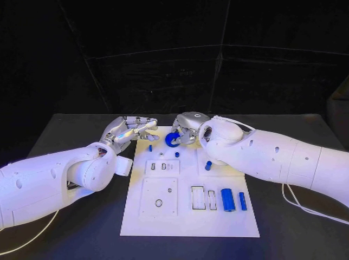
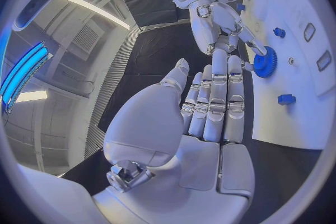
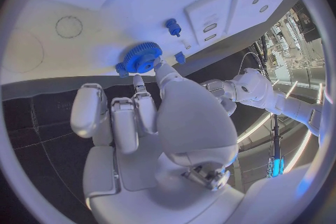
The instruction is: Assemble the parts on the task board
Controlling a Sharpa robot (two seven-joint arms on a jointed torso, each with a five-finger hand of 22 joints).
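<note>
A black table (image 1: 81, 130) carries the white task board (image 1: 190, 216), a long plate running away from the robot, with black drapes hanging close behind the far edge. The board's face has raised rectangular panels with round and slot-shaped cutouts. Near its right side, toward the robot, two blue cylinders (image 1: 234, 200) lie side by side, one thick and one slim, and a small blue peg (image 1: 209, 165) stands a little farther up. More small blue pegs (image 2: 280, 32) sit near the far end. The blue gear (image 1: 172, 140) is at the board's far end, lying flat by the right hand (image 1: 192, 128); in the right wrist view its fingertips (image 3: 162, 69) are at the gear's rim while the other fingers curl in below. The left hand (image 1: 128, 130) hovers at the board's far left corner, just beside the gear; in the left wrist view its fingers (image 2: 217, 101) lie straight and close together, reaching toward the gear with nothing in them, the thumb held apart. White cables trail from both arms across the table. The wrist views show a room with long ceiling light strips and a ventilation grille. No readable writing or labels can be made out on the board or the parts.
</note>
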